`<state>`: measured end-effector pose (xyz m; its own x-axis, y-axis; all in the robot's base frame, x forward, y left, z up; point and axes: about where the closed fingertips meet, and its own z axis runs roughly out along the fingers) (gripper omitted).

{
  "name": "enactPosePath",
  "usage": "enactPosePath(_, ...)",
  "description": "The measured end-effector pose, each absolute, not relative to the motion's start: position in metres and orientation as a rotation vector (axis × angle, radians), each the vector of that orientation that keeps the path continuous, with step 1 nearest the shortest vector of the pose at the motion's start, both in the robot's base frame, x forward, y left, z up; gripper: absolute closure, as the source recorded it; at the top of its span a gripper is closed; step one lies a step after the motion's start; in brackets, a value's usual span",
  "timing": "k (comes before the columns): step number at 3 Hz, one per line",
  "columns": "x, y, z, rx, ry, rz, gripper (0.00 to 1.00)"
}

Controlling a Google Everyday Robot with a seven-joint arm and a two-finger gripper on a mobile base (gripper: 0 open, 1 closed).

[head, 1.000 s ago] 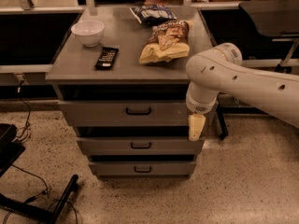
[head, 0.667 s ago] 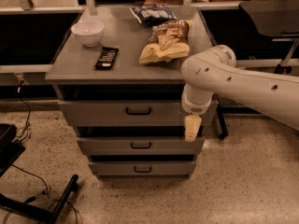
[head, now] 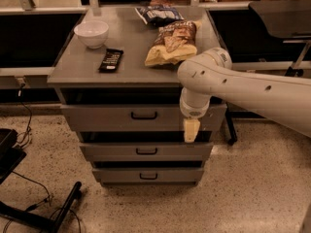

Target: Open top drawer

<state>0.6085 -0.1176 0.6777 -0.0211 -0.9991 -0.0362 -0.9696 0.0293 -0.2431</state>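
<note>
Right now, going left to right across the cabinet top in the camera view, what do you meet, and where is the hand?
White bowl → flat black object → brown chip bag. The hand hangs lower, in front of the right end of the top drawer.

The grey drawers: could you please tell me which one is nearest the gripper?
The top drawer, tallest grey front with black bar handle; the gripper hangs before its right end, above the two shorter drawers.
</note>
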Motion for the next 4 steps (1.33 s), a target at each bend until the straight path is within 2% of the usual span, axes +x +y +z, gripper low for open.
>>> enactPosePath(3, 0.592, -0.126, 0.676, -2.059, 2.147, -0.186, 0.89)
enactPosePath(4, 0.592, -0.125, 0.683, -2.059, 2.147, -0.186, 1.00)
